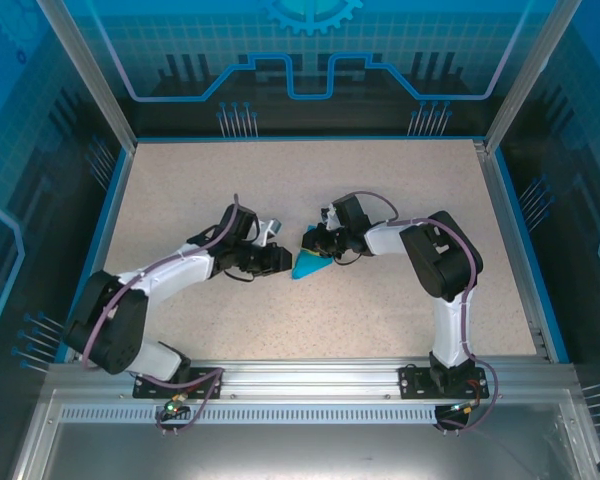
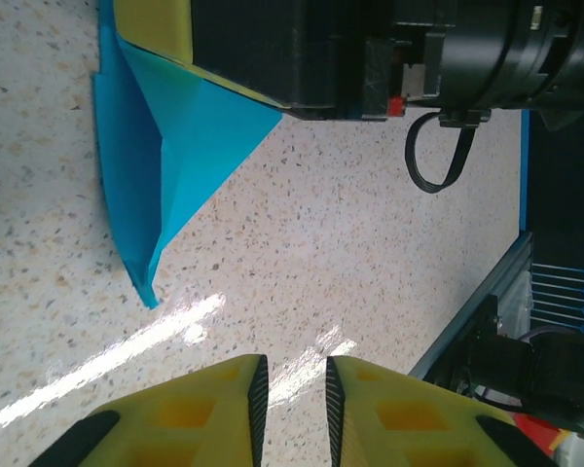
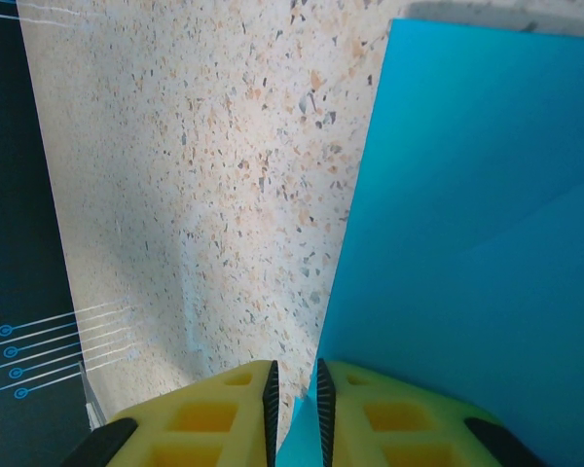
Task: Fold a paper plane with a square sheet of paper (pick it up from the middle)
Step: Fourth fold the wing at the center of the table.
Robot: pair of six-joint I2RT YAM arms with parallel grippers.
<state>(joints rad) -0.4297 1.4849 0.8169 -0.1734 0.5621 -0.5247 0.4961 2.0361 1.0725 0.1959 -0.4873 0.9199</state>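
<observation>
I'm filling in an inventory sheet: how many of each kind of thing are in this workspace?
Teal folded paper: 1
Claws: 2, the left claw and the right claw
Total: 3

From above, the paper (image 1: 310, 267) is too small for me to read its folds, and its far end is tucked under the right gripper (image 1: 318, 245). Through the left wrist camera the sheet runs off the top edge, part of it covered by that gripper's yellow finger (image 2: 151, 24). The left gripper (image 2: 294, 375) is cut off at the bottom there. In the right wrist view the paper spills off the bottom and right edges, and its near edge vanishes between the fingers (image 3: 389, 413).
</observation>
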